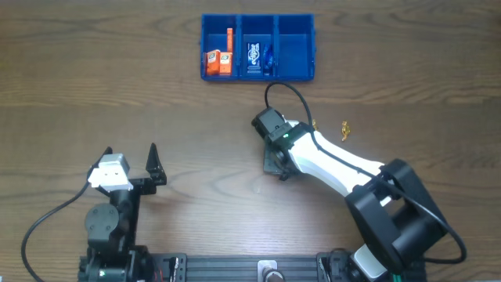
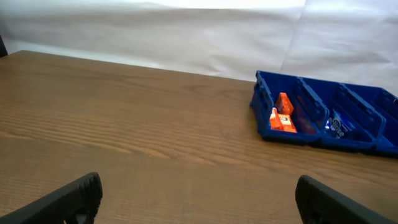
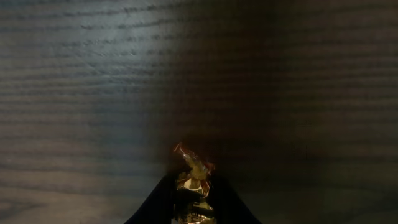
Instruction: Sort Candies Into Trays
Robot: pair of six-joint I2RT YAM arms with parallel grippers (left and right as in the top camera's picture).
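Observation:
The blue three-compartment tray [image 1: 257,76] sits at the far middle of the table, also seen from the left wrist [image 2: 264,106]. Orange candies [image 1: 218,61] [image 2: 283,115] lie in its left compartment and blue-wrapped ones [image 1: 254,56] [image 2: 336,124] in the middle one. My right gripper [image 1: 275,163] [image 3: 193,190] is down at the table's centre, shut on a gold-wrapped candy [image 3: 191,171] that touches or nearly touches the wood. Another gold candy [image 1: 344,130] lies loose to the right of that arm. My left gripper [image 1: 130,160] [image 2: 199,208] stands open near the front left, holding nothing.
The tray's right compartment [image 1: 296,48] looks empty. Bare wooden table [image 1: 117,94] stretches to the left and in front of the tray. The right arm's cable [image 1: 286,88] loops up toward the tray's front wall.

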